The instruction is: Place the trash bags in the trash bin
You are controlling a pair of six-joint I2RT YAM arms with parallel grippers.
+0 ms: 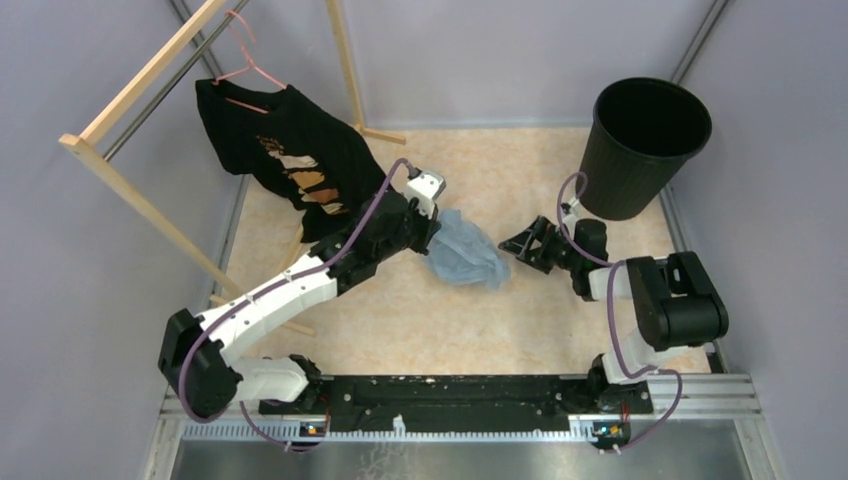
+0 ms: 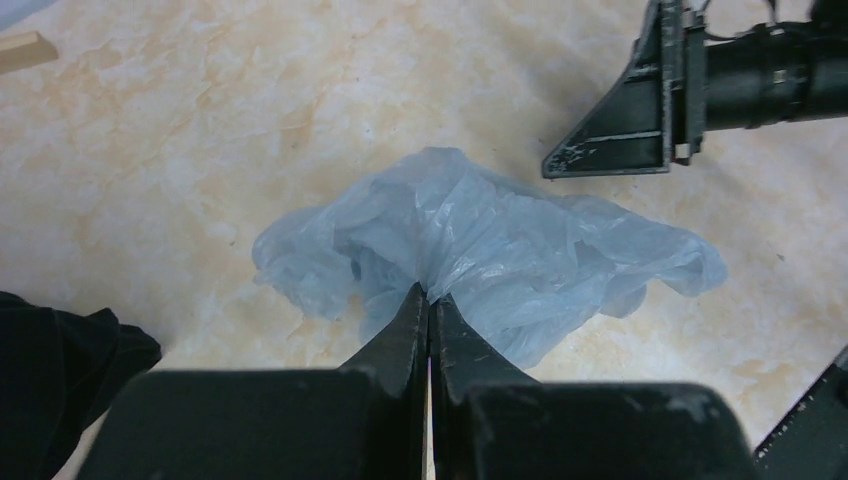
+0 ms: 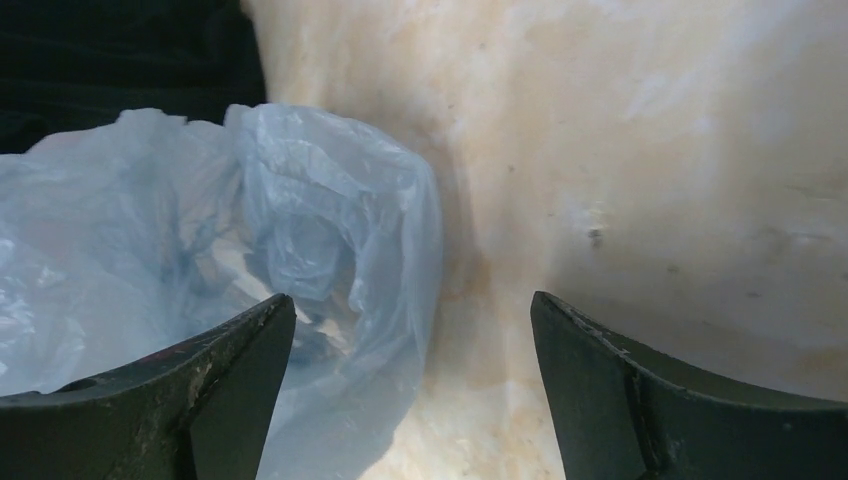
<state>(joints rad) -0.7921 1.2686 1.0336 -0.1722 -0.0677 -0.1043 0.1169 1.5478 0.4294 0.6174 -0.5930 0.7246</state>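
Trash bag [image 2: 500,240] pinched in left tool [image 2: 430,298]; right tool [image 3: 412,300] apart, bag partly behind its finger.

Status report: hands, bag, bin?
Left hand shut on trash bag. Right hand open beside it. Trash bin upright; right arm between bin and bag.

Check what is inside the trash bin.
Inside the trash bin only dark wall shows; the floor is lost in shadow. The trash bag is outside, pinched by the left gripper.
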